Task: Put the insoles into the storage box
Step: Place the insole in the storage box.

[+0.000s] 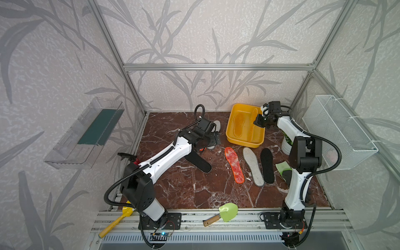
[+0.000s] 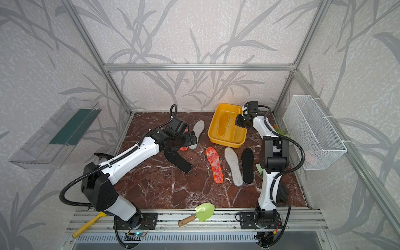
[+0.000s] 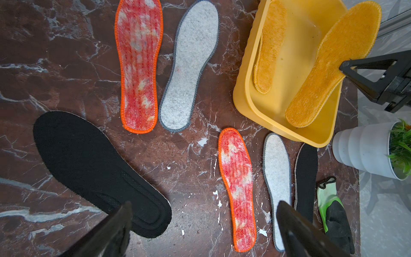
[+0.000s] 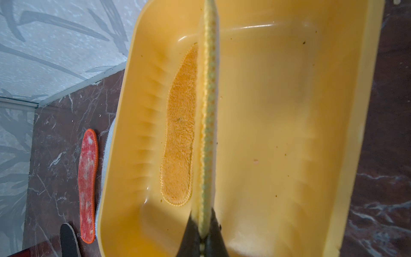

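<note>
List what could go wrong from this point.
1. The right gripper pinches a yellow insole on edge over the box; released so, it may end up leaning rather than flat.
2. The pot stands close to the box and the right arm; a swing could tip it.
3. The left gripper is open; the flat black insole near it may slide rather than lift.

The right gripper (image 4: 202,239) pinches a yellow-orange fabric insole (image 4: 208,111) edge-on above the yellow plastic storage box (image 4: 289,111) holding its fuzzy twin (image 4: 180,144).
</note>
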Available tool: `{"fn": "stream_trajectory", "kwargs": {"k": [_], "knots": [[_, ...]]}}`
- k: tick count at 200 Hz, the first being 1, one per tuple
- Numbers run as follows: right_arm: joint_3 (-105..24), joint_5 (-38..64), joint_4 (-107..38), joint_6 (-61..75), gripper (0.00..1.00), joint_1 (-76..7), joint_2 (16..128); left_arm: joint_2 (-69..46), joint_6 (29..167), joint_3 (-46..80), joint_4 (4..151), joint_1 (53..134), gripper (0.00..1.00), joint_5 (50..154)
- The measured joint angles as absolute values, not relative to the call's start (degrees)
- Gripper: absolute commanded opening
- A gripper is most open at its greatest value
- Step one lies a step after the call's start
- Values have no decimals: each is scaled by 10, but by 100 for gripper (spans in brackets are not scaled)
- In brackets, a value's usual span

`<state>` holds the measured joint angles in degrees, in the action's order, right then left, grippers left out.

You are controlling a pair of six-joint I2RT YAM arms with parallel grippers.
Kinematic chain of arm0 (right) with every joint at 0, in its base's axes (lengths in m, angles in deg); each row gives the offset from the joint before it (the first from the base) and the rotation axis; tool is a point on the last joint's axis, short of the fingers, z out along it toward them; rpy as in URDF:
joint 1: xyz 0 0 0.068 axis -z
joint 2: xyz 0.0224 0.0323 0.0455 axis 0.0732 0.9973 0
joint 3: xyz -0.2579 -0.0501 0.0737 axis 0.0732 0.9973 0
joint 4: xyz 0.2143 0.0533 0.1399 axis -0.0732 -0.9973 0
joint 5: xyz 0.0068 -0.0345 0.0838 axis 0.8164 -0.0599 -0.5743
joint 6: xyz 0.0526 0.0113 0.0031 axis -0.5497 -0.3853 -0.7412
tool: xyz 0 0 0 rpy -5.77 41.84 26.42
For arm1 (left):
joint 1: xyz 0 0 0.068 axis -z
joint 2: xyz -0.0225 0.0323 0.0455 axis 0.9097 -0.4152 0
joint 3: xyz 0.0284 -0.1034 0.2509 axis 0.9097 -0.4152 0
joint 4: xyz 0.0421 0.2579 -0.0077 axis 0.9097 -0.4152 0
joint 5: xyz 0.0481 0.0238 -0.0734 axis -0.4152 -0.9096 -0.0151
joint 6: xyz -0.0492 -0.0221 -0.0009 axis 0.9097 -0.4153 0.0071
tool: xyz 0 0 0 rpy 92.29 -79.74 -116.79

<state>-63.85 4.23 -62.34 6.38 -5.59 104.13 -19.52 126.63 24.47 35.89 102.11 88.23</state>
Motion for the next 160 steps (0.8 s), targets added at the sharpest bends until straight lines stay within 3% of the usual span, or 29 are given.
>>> {"fn": "stream_trajectory", "kwargs": {"k": [160], "knots": [[-826,124,-763,59,0,-79,1169,-203,1253,254,356,1010,99,893]]}}
